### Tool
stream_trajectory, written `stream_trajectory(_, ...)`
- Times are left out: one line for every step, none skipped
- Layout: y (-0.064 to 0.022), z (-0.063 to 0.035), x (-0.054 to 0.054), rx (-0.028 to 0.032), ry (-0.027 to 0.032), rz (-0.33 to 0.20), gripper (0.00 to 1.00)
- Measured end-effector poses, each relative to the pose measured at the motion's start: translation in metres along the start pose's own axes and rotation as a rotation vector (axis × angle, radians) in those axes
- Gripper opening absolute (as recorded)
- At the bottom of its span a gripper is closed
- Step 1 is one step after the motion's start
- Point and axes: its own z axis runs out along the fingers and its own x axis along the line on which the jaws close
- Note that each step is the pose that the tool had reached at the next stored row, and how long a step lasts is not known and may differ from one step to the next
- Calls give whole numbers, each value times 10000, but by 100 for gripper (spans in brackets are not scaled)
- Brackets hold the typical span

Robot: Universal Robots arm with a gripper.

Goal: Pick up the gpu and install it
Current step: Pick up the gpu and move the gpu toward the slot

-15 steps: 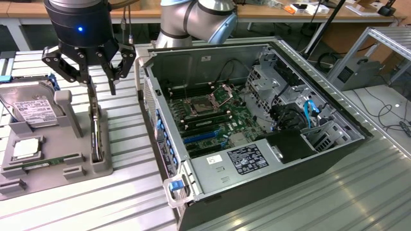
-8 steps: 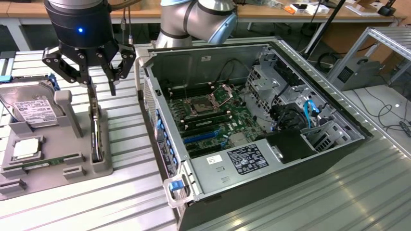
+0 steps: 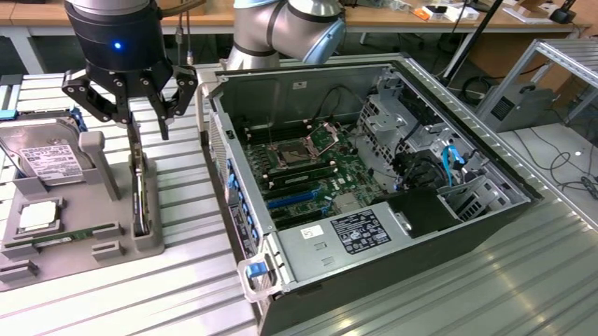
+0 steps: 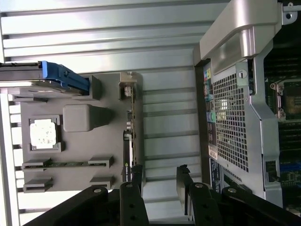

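The gpu (image 3: 140,192) is a thin dark card standing on its edge in a slot of the grey holder tray (image 3: 89,241), with its silvery bracket at the far end. My gripper (image 3: 145,124) hangs open just above that far end and holds nothing. In the wrist view the gpu (image 4: 133,127) shows edge-on along the tray (image 4: 75,150). My gripper (image 4: 160,181) is part open there. One finger (image 4: 137,175) lines up with the card, while the gap lies to the card's side toward the computer case (image 4: 235,117).
The open computer case (image 3: 374,168) lies on the exterior view's right, motherboard and blue slots (image 3: 291,199) exposed. The tray also holds a silver hard drive (image 3: 47,157), a processor chip (image 3: 38,215) and a memory stick (image 3: 66,239). Ribbed metal table (image 3: 196,280) lies between tray and case.
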Motion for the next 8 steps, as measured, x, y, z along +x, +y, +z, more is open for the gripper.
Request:
stream_trajectory(0, 3, 0, 0, 0, 0, 42)
stream_trajectory(0, 4, 0, 0, -1, 1, 42)
stream_trajectory(0, 6, 0, 0, 0, 0, 42)
stream_trajectory(0, 8, 0, 0, 0, 0, 42)
stream_trajectory(-1, 10, 0, 0, 0, 0, 42)
stream_trajectory(-1, 11, 0, 0, 0, 0, 42)
stream_trajectory(-1, 14, 1, 0, -1, 0, 42)
stream_trajectory(-1, 15, 1, 0, 0, 0, 42)
